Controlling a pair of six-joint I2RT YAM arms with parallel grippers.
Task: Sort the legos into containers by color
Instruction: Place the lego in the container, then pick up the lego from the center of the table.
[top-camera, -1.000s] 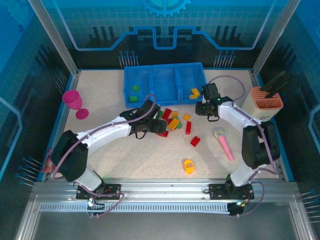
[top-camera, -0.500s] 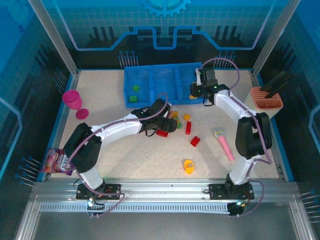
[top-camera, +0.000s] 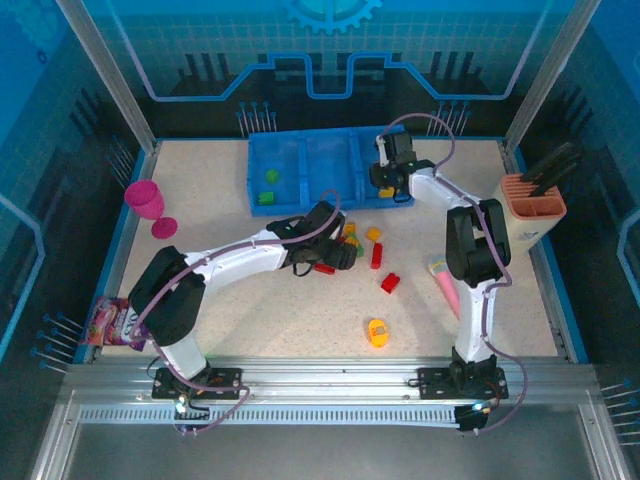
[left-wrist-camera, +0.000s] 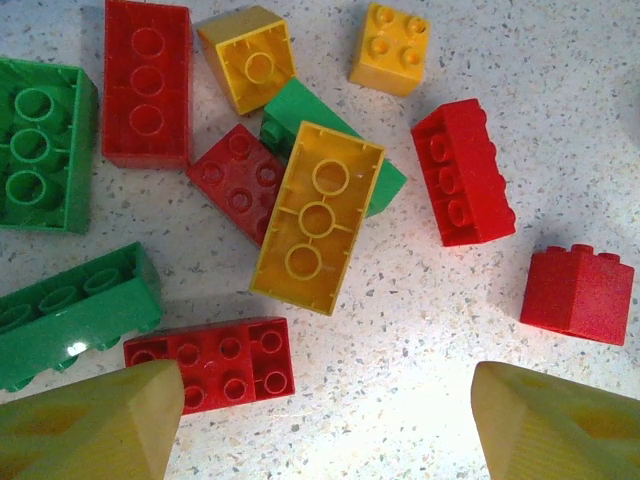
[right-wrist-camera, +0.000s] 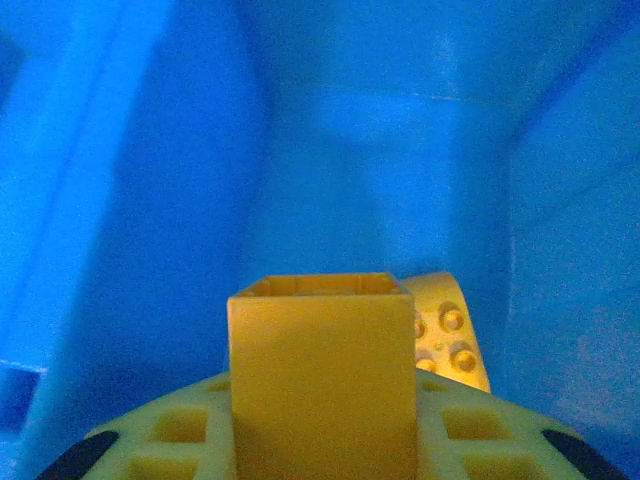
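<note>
Yellow brick (right-wrist-camera: 320, 385) is pinched in your right gripper (top-camera: 384, 183), jaws pressed onto its sides, held above the right compartment of the tray (top-camera: 328, 165). A second yellow piece (right-wrist-camera: 448, 338) lies on that compartment's floor below the held one, so yellows go here. The step in hand looks like the drop-off: spread the jaws to let it fall, then lift straight up without clipping the tray wall. Green bricks (top-camera: 268, 186) sit in the tray's left compartment and the middle one looks bare, so I'd judge reds go in the middle. Your left gripper (left-wrist-camera: 325, 405) hangs with jaws spread wide and nothing between them, over the loose legos (top-camera: 355, 245) on the table just in front of the tray. A flat red brick (left-wrist-camera: 212, 364) lies right by its left finger, off-centre in the gap. To take it you'd need to shift toward that brick and square up before closing. The green piece (left-wrist-camera: 70, 310) touching it could get nudged or caught in the grip. Two strays, red (top-camera: 390, 283) and yellow (top-camera: 377, 332), lie farther in front of the tray.
</note>
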